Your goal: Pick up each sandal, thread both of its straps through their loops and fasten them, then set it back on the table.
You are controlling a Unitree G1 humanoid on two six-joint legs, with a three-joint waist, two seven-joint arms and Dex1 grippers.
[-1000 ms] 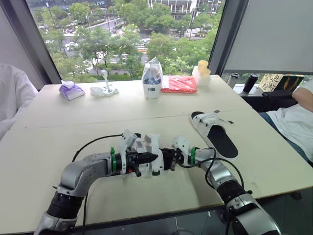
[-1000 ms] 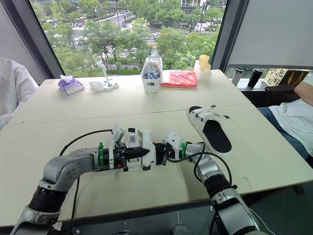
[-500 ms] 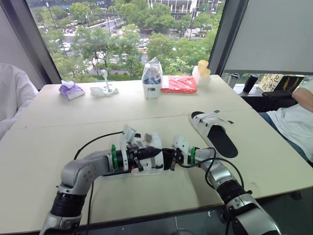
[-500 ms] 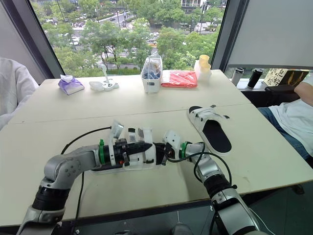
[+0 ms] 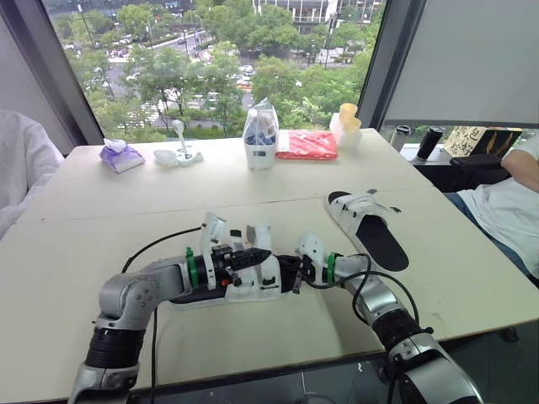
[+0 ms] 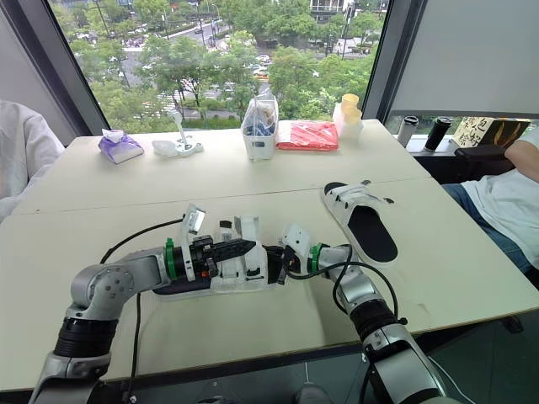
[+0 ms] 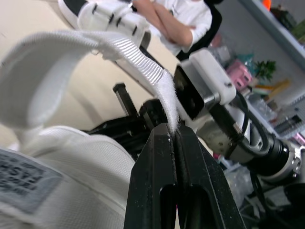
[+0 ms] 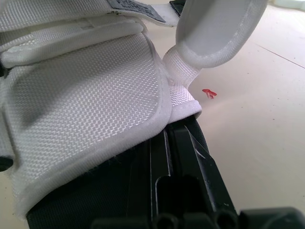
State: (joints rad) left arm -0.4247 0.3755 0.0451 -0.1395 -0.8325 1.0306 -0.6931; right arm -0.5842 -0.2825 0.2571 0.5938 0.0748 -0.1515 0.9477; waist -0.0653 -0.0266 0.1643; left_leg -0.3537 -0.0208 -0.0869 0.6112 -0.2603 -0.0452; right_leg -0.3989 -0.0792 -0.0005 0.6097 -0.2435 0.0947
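Observation:
A white sandal with a black sole (image 5: 240, 286) lies flat on the near table, held between both grippers. My left gripper (image 5: 264, 256) is shut on the tip of one white strap (image 7: 95, 45), with the webbing pinched at the fingertips (image 7: 157, 143). From the other side, my right gripper (image 5: 286, 271) is shut on the sandal's edge, where the white upper (image 8: 86, 81) meets the sole. A second sandal (image 5: 370, 227) lies flat on the table to the right, with its straps over the toe end.
Along the far table stand a purple tissue pack (image 5: 122, 156), a white holder (image 5: 178, 154), a clear bag of items (image 5: 262, 136), a red packet (image 5: 306, 145) and yellow cups (image 5: 348, 124). A person sits at the right edge (image 5: 515, 202). A black cable (image 5: 160, 246) loops off my left arm.
My left arm has risen a little with the strap still pinched. The sandal has stayed flat on the table. The right gripper has kept its hold.

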